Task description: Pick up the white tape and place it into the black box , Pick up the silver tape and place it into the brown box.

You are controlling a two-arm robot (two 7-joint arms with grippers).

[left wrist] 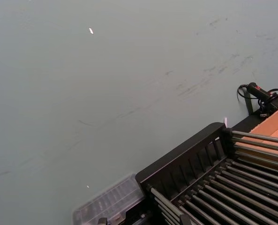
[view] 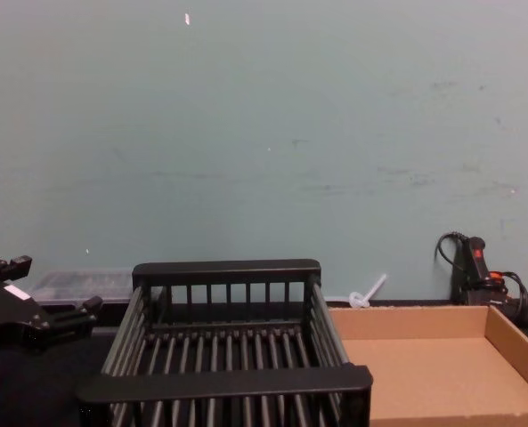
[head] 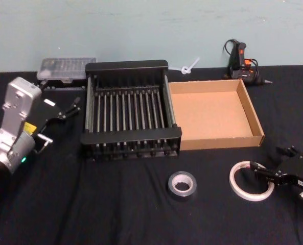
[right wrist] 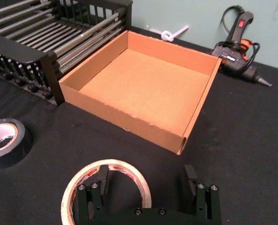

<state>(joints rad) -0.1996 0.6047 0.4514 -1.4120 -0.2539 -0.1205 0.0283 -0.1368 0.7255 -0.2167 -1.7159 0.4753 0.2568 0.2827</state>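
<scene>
On the table's near right, the right gripper (right wrist: 147, 187) hangs open astride the flat white tape's (right wrist: 106, 187) nearer rim — apparently not yet touching — with the black box (head: 128, 66) far to its left, while the left gripper (head: 64, 111) idles open beside that box.

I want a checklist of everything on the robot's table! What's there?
Surface: black cloth table.
Job's things: white tape and silver tape flat on the cloth; black box and brown box side by side, both empty.
Clutter: clear case, glue gun, white tie at the back.
Hands: right hand open, straddling the white tape's rim; left hand open, beside the black box.
Cables: glue gun's cord.
Surroundings: pale green wall.
</scene>
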